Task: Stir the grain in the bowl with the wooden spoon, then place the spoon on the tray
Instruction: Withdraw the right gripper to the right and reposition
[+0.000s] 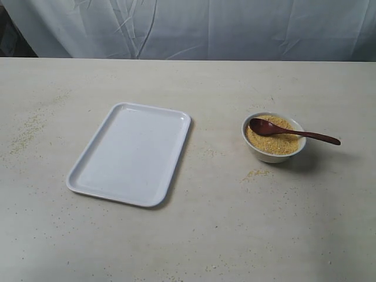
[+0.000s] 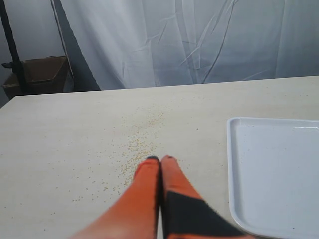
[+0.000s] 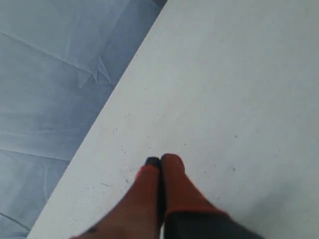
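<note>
The spoon (image 1: pixel 294 133) lies in the bowl (image 1: pixel 271 155) of grain (image 1: pixel 276 144); the left gripper (image 2: pixel 160 159) and the right gripper (image 3: pixel 160 162) are both closed, empty.

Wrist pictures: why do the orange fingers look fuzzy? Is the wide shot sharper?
Left wrist view: the left gripper is soft near the lens, the tray crisp. Right wrist view: the right gripper blurs likewise. Exterior view: sharper, evenly lit; the bowl casts a faint shadow to its right.
</note>
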You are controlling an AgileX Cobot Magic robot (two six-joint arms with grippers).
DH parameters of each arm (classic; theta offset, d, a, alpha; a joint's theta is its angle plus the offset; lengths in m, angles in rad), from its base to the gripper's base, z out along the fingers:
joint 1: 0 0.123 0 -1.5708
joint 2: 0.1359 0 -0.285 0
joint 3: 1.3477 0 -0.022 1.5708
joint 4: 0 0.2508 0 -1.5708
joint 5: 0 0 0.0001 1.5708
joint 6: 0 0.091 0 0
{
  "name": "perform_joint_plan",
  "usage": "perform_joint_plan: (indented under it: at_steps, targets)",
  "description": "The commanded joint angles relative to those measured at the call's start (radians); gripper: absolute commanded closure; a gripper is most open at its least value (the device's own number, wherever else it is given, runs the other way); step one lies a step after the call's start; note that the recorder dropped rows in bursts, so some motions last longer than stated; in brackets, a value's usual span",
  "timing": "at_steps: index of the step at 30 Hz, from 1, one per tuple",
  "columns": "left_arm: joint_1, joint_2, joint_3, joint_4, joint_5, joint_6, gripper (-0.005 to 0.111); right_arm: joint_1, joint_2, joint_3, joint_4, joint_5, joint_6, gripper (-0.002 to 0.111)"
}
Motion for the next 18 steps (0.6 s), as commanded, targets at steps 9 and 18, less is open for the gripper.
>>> perform_joint_plan:
  at_steps: [9, 18]
  targets:
    - [-0.004, -0.004, 0.002, 0.002, -0.012, -0.004, 0.107, 0.257, 0.043, 0.336, -0.567, -0.625, 1.07, 0.109]
    - [-0.004, -0.004, 0.002, 0.002, -0.012, -0.004, 0.107, 0.257, 0.207, 0.359, -0.743, -0.677, 1.353, 0.07]
